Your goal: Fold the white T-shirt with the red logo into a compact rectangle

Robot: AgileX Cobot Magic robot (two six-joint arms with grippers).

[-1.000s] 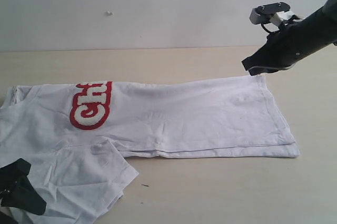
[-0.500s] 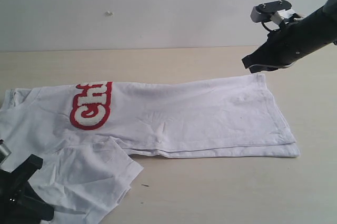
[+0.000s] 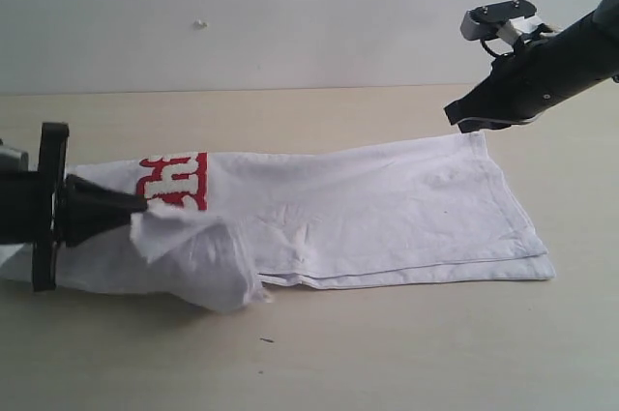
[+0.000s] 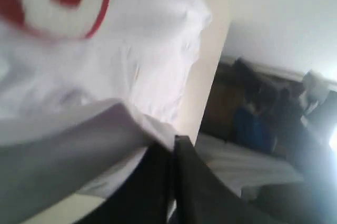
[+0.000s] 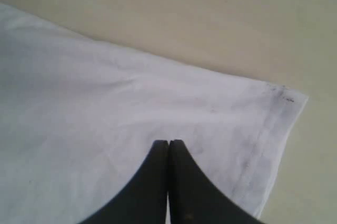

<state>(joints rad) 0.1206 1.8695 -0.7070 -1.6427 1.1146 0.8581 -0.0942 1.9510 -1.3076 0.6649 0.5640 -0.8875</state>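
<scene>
Matt cloth forms the white T-shirt (image 3: 387, 208); the red logo (image 3: 179, 179) looks fuzzy.

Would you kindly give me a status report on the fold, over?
Left gripper shut on white T-shirt sleeve, raised, partly hiding red logo. Right gripper shut empty above far hem corner. Nothing seen blocking.

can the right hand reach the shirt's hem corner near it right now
Probably yes. The right hand hangs just above the hem corner of the T-shirt with nothing between them, though its shut fingers would have to open first.
</scene>
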